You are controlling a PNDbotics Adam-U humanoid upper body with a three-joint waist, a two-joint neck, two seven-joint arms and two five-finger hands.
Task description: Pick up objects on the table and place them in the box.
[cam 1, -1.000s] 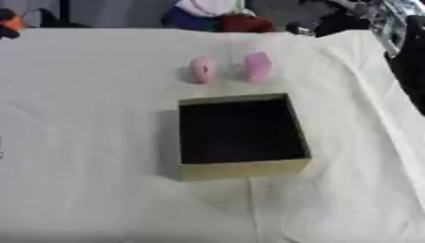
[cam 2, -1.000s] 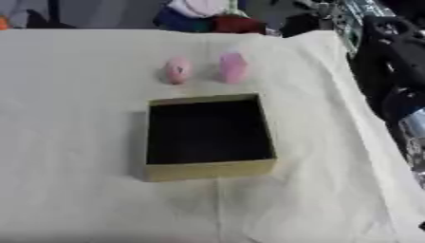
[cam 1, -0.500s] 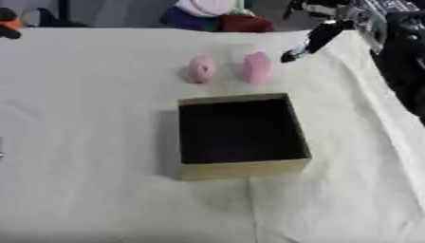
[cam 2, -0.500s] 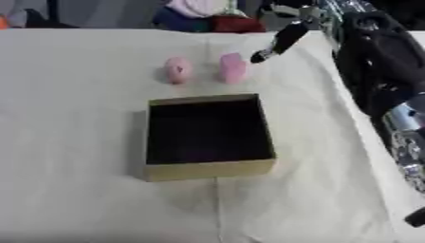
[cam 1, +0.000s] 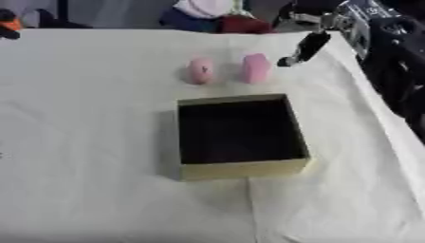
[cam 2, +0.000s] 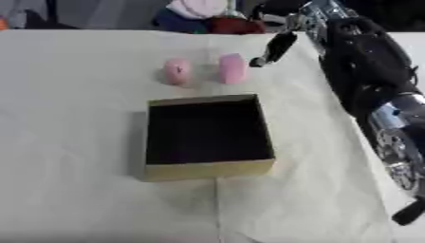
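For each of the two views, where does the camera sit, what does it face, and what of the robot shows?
Left eye view: in the robot's head, looking down at the table; the right hand reaches in top right.
Right eye view: beside it, same aim; more of the right arm shows.
Both share the box and two pink objects beyond it.
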